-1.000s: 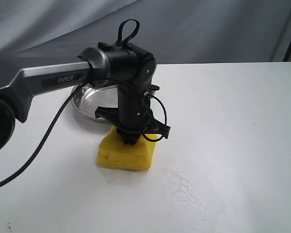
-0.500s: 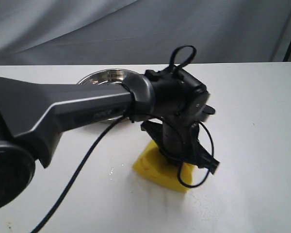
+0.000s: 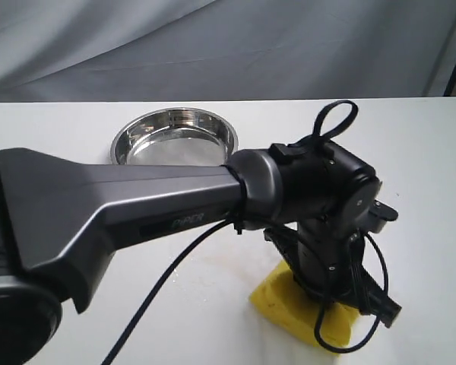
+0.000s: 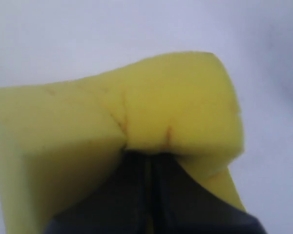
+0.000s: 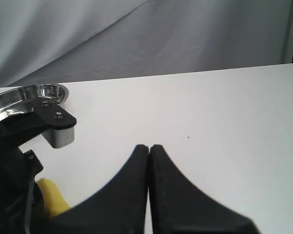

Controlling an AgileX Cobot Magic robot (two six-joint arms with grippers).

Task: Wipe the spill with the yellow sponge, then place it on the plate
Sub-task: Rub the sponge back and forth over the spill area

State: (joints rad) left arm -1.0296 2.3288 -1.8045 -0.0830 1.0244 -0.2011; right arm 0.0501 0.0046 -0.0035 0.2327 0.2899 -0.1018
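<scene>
1. We judge the wiping step is in hand: the left fingers [image 4: 136, 191] pinch the thick yellow foam sponge [image 3: 280, 303], creasing the foam, and press it onto the white desk [image 3: 418, 167].
2. The sponge sits at the near side of the desk, well apart from the round shiny steel plate [image 3: 118, 146].
3. We see no amber spill; it may lie under the sponge or the arm, or already be wiped away.
4. The right fingers [image 5: 139, 187] are pressed together on nothing, above bare desk.
5. Next, we would check that the drop is gone, then lift the sponge clear and carry it back to the plate, keeping the pinch firm.
6. A second ago the sponge lay just beside the plate and the arm hid part of the dish; it has since swept towards the near right, and the plate now shows all but its near part.
</scene>
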